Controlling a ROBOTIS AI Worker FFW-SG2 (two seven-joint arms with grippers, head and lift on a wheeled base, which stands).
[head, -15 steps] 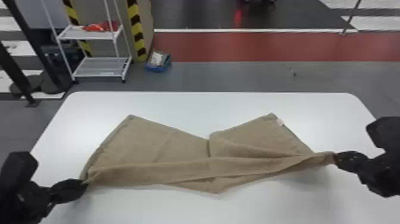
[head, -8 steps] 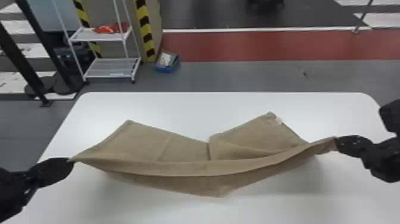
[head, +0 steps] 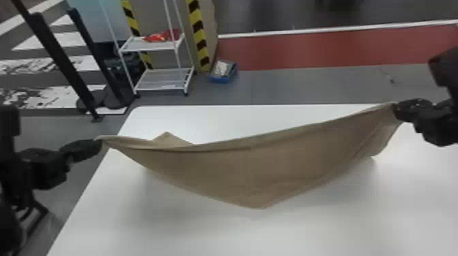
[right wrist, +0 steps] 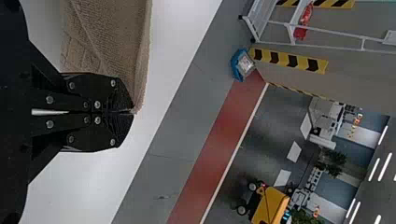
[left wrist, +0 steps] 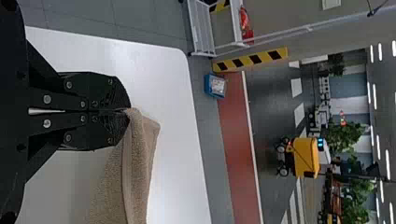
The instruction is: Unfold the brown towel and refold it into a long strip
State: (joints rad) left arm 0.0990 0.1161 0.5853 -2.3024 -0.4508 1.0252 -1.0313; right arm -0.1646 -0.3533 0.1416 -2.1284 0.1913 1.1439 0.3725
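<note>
L. gripper & R. gripper — each pinching one end — hold the brown towel betw. them, middle sagging above white tbl.

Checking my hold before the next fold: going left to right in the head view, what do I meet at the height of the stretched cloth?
Left gripper with flat black fingers → brown cloth towel → black right gripper.
</note>
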